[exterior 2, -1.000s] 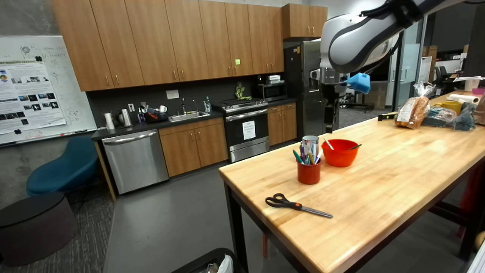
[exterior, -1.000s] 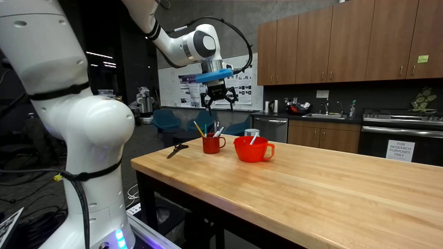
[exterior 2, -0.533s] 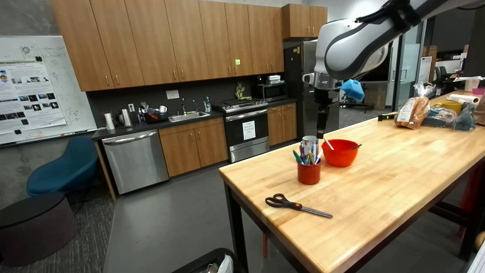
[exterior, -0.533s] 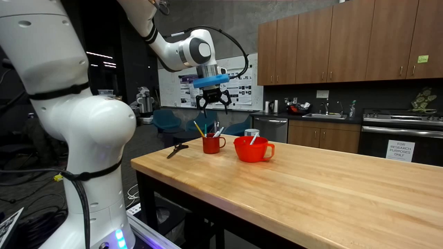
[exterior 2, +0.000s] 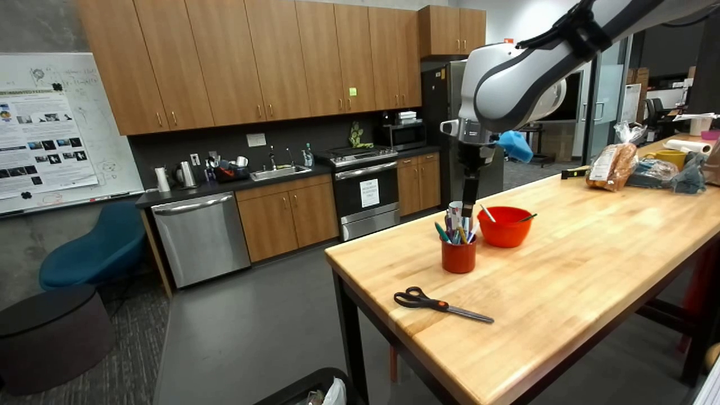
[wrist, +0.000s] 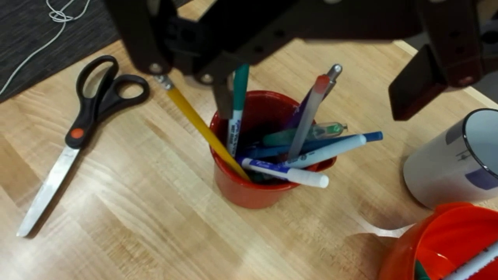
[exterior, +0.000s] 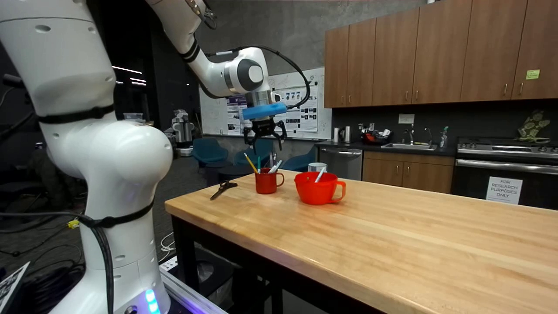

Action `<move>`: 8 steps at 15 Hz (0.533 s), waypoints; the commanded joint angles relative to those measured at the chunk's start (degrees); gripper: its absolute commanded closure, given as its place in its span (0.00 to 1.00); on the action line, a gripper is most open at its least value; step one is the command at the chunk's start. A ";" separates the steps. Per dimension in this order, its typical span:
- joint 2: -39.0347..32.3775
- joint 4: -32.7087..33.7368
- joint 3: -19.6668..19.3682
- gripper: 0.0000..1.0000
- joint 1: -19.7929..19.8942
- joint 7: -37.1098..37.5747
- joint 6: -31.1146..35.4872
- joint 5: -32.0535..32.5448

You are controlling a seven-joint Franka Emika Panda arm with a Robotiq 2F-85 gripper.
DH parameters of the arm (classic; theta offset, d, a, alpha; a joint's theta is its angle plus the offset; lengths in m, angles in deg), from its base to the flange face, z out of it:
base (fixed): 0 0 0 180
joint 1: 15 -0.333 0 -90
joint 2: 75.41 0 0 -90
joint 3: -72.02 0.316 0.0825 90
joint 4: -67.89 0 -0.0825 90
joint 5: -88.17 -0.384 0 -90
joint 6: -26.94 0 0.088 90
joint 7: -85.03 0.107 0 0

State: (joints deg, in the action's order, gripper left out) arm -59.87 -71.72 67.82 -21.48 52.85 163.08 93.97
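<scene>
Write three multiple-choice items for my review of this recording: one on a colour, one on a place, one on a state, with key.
1. What colour is the pencil in the red mug?
A) Green
B) Yellow
C) Black

2. Where are the scissors relative to the red mug?
A) Inside it
B) Underneath it
C) Beside it, apart

3. How does the tool stand?
A) Open
B) Shut, empty
C) Shut on the pencil

Key:
1 B: its yellow shaft leans over the rim in the wrist view.
2 C: bare table shows between them.
3 A: its fingers stand wide apart, gripping nothing.
</scene>
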 commanded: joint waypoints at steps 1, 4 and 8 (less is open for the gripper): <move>-1.58 0.64 0.59 0.00 -0.48 -2.26 1.14 -1.89; -2.65 1.13 1.07 0.00 -0.60 -2.93 1.25 -2.32; -2.95 1.27 1.77 0.39 -0.36 -2.83 1.38 -1.86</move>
State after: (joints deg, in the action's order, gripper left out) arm -62.25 -71.33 69.12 -21.91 51.52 164.16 93.16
